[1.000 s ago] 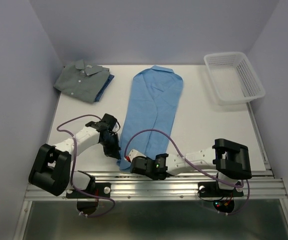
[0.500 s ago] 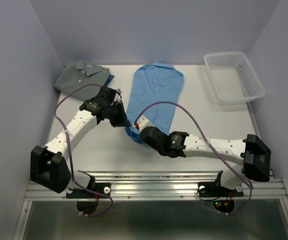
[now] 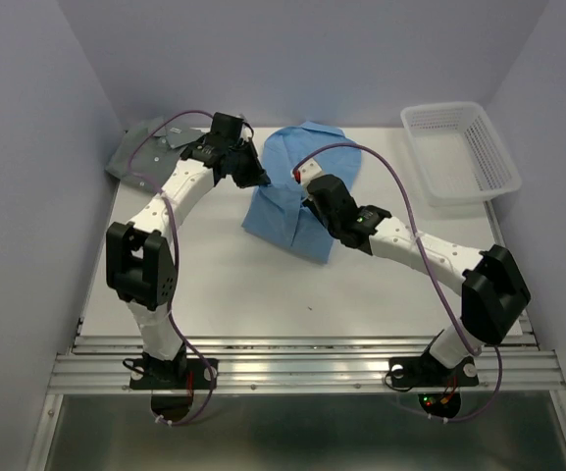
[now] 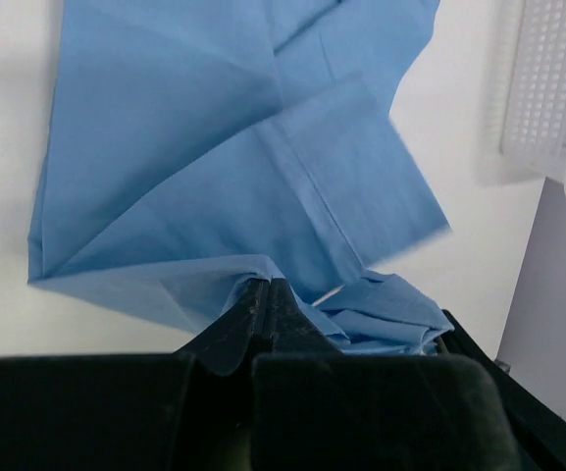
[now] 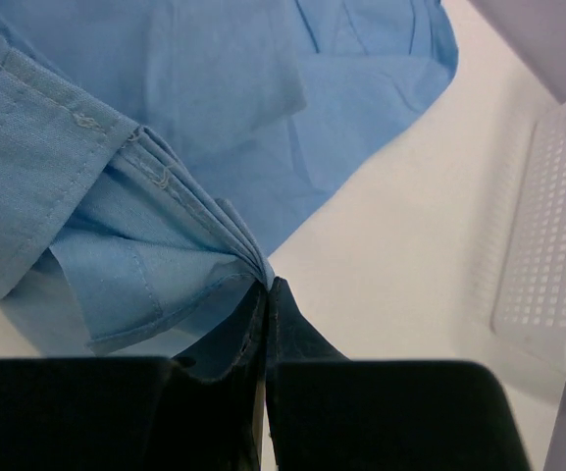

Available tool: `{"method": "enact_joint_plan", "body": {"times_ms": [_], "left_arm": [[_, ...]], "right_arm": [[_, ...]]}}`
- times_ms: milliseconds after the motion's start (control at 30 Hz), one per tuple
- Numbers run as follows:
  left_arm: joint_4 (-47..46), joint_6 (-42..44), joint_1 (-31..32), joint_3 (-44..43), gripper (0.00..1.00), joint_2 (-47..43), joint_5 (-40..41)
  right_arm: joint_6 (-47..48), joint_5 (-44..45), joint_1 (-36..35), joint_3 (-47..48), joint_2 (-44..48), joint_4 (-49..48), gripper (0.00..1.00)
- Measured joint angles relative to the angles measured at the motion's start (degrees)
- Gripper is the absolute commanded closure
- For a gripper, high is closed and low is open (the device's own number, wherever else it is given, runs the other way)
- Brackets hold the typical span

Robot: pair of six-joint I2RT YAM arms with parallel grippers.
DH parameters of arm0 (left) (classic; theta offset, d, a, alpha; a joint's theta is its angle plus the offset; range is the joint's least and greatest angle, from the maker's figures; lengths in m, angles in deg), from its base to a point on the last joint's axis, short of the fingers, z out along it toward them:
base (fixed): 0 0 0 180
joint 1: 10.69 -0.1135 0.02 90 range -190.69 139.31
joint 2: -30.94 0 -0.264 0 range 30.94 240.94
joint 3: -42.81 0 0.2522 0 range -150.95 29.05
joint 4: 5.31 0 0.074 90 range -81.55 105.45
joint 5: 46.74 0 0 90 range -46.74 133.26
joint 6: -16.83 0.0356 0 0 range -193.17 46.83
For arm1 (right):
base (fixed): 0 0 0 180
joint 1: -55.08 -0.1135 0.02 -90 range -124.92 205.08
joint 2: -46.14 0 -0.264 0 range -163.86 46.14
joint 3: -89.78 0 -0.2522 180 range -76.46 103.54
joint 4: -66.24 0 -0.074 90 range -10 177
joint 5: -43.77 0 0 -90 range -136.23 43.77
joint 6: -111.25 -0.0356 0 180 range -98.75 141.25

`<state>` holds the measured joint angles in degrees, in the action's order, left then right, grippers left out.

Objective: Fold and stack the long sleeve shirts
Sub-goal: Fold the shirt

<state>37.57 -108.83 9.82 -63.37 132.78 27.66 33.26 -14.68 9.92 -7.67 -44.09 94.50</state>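
Now doubled back along its near-far length, the sky-blue shirt (image 3: pixel 283 221) is pinched by left claw (image 3: pixel 259 180) and right claw (image 3: pixel 307 183).

Light blue shirt (image 3: pixel 292 211): collared, plain cloth, lying far-centre on the desk (image 3: pixel 381 285). It is doubled over on itself, with the fold edge on the near side and running at a slant. The collar end lies flat toward the back. The upper layer is gathered into tight pleats at two points, clamped in the left pincer (image 4: pixel 268 285) and the right pincer (image 5: pixel 266 285).

Grey-green shirt (image 3: pixel 137 149): folded, at the far-left corner, apart from the blue one and partly hidden.
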Motion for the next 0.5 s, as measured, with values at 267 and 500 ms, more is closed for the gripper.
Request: {"method": "enact_joint_plan", "body": {"times_ms": [267,500], "left_arm": [[0.48,-0.35,-1.20,-15.04,1.00,13.92,1.01],[1.95,-1.18,-2.29,-21.20,1.00,21.75,1.29]], "right_arm": [[5.97,-10.86,9.01,6.49,-8.79,-6.14,0.99],[7.74,-15.87,12.57,11.06,-18.08,-7.67,0.97]]}}
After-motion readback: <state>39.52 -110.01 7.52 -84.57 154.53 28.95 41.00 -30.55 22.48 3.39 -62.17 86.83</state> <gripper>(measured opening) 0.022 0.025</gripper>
